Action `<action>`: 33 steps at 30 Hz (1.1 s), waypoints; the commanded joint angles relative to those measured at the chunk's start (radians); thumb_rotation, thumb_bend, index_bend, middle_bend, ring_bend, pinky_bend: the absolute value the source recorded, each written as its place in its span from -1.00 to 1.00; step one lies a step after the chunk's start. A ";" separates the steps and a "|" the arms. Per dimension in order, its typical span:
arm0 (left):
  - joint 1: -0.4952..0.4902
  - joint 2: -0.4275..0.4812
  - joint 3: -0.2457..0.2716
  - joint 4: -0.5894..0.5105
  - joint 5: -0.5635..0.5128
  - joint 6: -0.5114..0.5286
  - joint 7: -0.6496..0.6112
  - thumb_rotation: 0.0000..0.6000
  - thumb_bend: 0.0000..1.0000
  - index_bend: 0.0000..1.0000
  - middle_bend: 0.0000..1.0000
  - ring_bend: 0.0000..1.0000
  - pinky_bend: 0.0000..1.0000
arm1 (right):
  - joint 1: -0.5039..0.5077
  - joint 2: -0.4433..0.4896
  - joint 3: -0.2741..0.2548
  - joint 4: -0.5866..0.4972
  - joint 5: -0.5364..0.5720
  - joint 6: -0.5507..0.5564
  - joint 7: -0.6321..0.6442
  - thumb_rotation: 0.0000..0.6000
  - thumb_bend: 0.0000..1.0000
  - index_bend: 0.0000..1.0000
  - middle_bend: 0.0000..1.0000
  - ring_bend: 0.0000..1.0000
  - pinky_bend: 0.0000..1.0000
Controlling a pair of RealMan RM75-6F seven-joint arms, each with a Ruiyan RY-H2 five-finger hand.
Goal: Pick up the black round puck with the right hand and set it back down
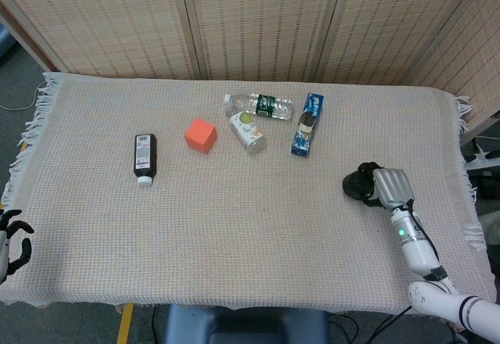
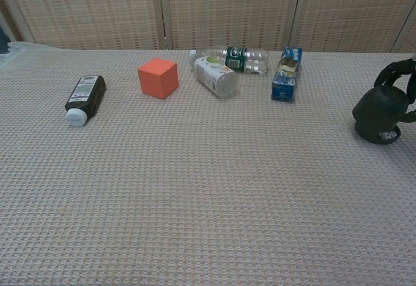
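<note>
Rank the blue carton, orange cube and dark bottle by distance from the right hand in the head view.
From the right hand:
1. Blue carton, up and left of it.
2. Orange cube, mid-table.
3. Dark bottle, far left.

The cloth-covered table (image 1: 234,227) carries a dark bottle (image 1: 144,157), orange cube (image 1: 200,135) and blue carton (image 1: 307,123).

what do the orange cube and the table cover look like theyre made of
The orange cube looks like foam or matte plastic: flat, even color, no shine, slightly soft edges; which one I cannot tell. The table cover looks like woven cotton-type cloth: a waffle grid texture and loose fringe at its edges in the head view.
</note>
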State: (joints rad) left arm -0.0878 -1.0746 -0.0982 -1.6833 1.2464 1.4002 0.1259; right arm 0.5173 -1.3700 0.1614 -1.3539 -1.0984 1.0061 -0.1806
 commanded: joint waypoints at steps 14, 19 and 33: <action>-0.002 0.000 0.001 -0.008 -0.005 -0.003 0.011 1.00 0.09 -0.07 -0.62 -0.80 -0.41 | -0.051 0.164 -0.111 -0.283 0.147 -0.010 -0.278 1.00 -0.57 0.01 -0.19 -0.03 0.46; -0.002 0.001 0.002 -0.009 -0.006 -0.004 0.010 1.00 0.09 -0.07 -0.62 -0.80 -0.41 | -0.049 0.159 -0.131 -0.288 0.181 -0.008 -0.328 1.00 -0.57 0.00 -0.19 -0.03 0.46; -0.002 0.003 0.001 -0.010 -0.006 -0.004 0.006 1.00 0.09 -0.07 -0.62 -0.80 -0.41 | -0.034 0.230 -0.167 -0.361 0.190 -0.059 -0.323 1.00 -0.66 -1.00 -1.00 -1.00 -0.06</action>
State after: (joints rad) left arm -0.0900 -1.0714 -0.0967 -1.6933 1.2407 1.3965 0.1317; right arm 0.4866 -1.1468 -0.0012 -1.7064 -0.8987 0.9470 -0.5115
